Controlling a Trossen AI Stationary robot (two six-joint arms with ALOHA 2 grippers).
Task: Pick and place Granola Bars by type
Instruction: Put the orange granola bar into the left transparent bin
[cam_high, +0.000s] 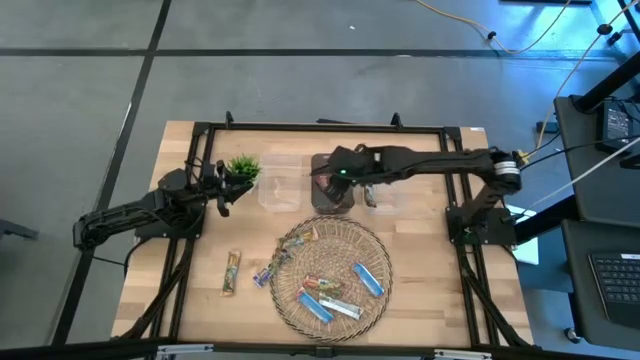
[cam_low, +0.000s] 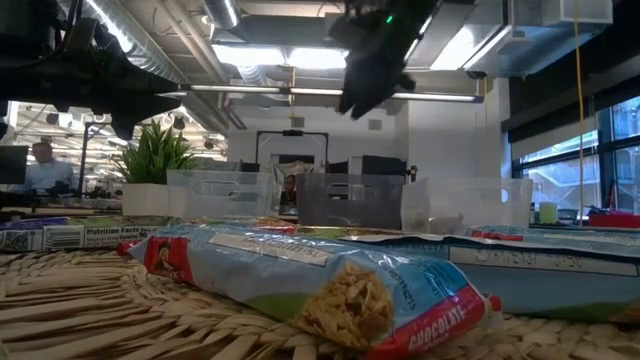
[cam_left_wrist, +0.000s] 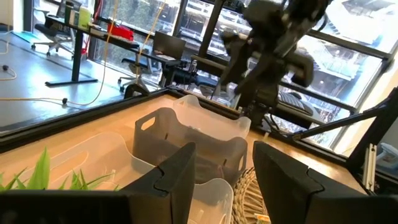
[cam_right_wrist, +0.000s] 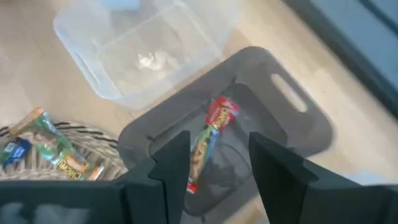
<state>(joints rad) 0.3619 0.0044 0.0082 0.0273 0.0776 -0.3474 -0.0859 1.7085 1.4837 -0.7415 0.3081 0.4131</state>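
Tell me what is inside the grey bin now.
One red-multicolour bar lies inside the grey bin. The right gripper, open above it, hides part of the floor.

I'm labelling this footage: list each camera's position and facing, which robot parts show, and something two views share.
High view: overhead, straight down on the table; both arms, the left gripper by the plant, the right gripper over the dark bin.
Low view: table height, level across the woven tray and a granola bar; the right gripper hangs above.
Left wrist view: past its open fingers toward the bins and right arm.
Right wrist view: down past its open fingers into the dark bin, a bar lying inside.
Shared: the dark bin shows in all views.
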